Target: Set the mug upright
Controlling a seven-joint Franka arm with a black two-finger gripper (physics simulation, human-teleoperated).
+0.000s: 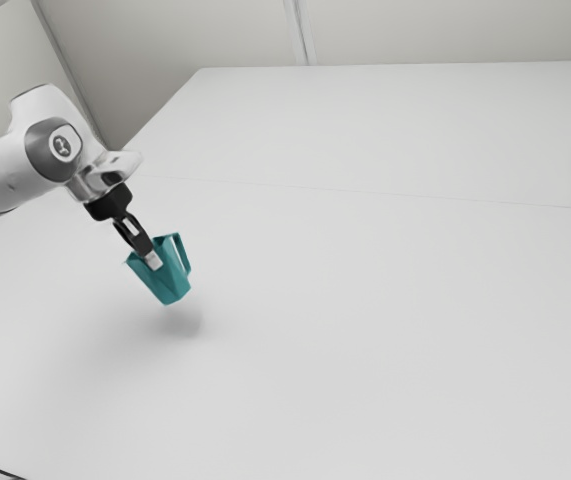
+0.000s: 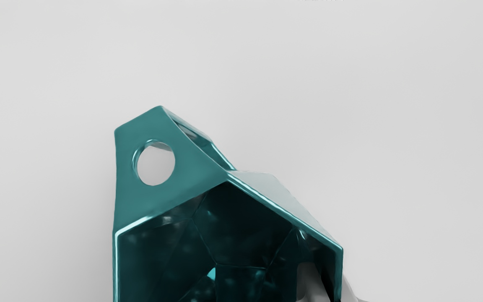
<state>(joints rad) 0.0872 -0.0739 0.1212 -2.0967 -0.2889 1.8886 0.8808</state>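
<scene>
so, item: one teal mug (image 1: pixel 172 286), tilted, aloft beneath your gripper (image 1: pixel 153 261), mouth towards it, base beyond the fingertips. state: your gripper grasping the mug's wall, one finger inside, one outside. step, as judged: righting in mid-air. next: you level the base, lower to the table (image 1: pixel 365 330), release.
</scene>
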